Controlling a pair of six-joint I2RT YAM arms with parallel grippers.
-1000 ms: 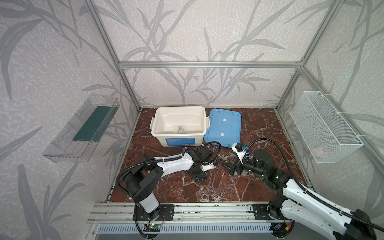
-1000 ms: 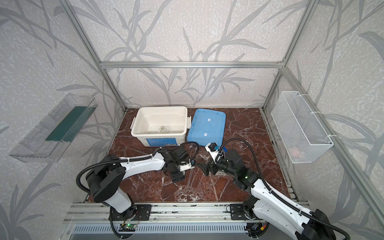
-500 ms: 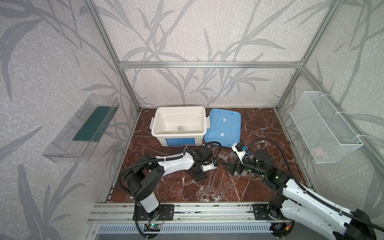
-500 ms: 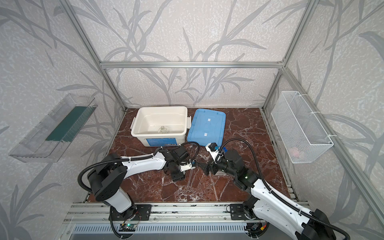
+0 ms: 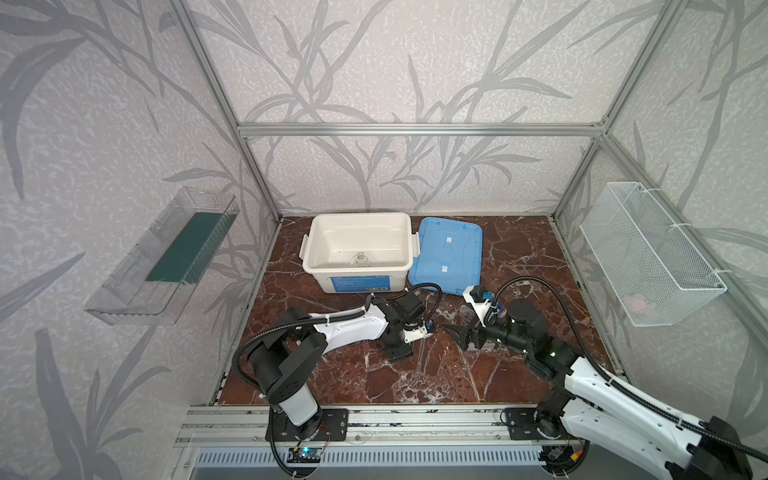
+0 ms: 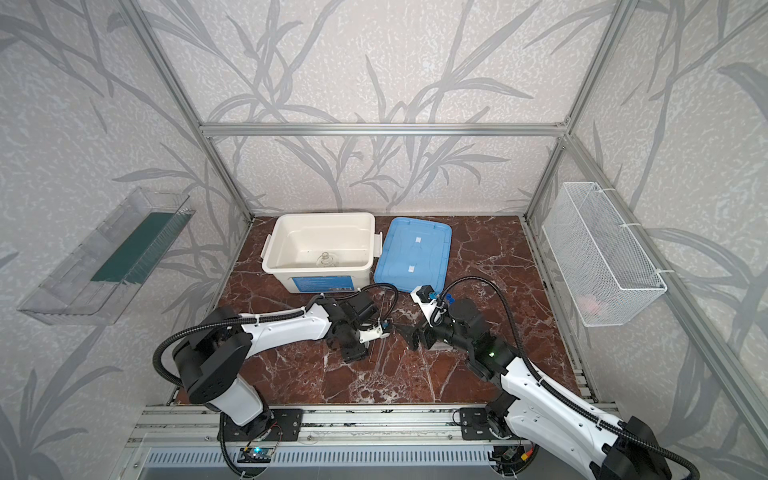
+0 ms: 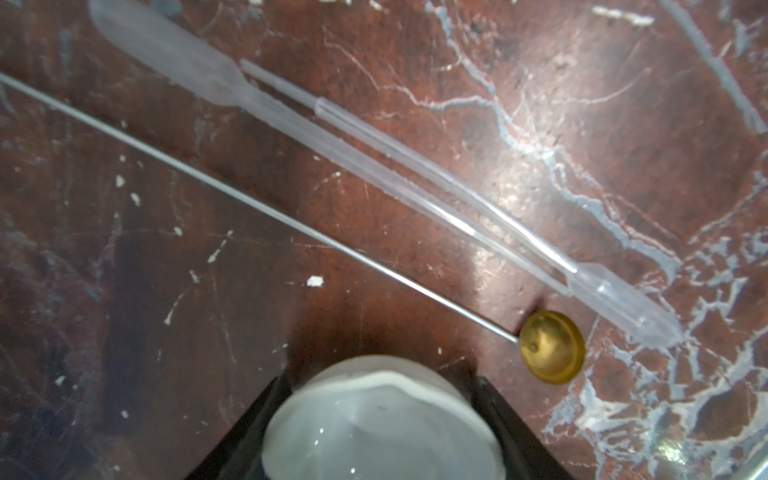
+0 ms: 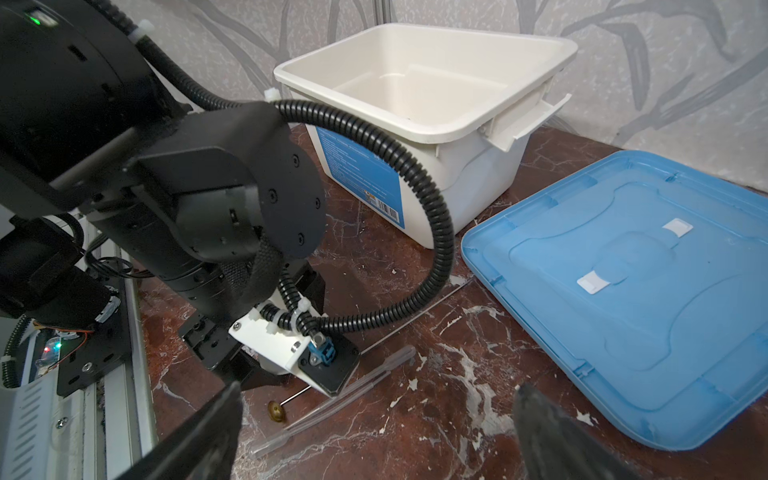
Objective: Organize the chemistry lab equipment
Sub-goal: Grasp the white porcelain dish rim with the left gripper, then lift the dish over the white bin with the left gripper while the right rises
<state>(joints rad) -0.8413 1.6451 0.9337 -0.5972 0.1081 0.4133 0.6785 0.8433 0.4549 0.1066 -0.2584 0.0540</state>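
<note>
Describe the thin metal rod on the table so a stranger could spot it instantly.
In front of the white box, on the marble table, three slender things lie side by side. The rod is the thin grey one beside two clear pipettes, and it alone ends in a small brass cup.

Small clear glass flask (image 5: 360, 260): stands upright inside the white box (image 5: 357, 286), on its floor near the front wall; round-bellied, narrow-necked.

Two clear plastic pipettes (image 7: 415, 183): lie flat in front of the box, off its front right corner in both top views; side by side and touching, head to tail, one bulb at each end.

Thin grey rod (image 7: 257, 212): lies flat just beside the pipettes, nearly parallel, not touching them; ends in a small brass disc (image 7: 552, 347) at the end farther from the box.

White round dish (image 7: 382, 419): sits near that disc, also in front of the box, pinched between the black fingers (image 7: 232, 440) of the left gripper (image 7: 380, 374); glossy, only partly in view.
</note>
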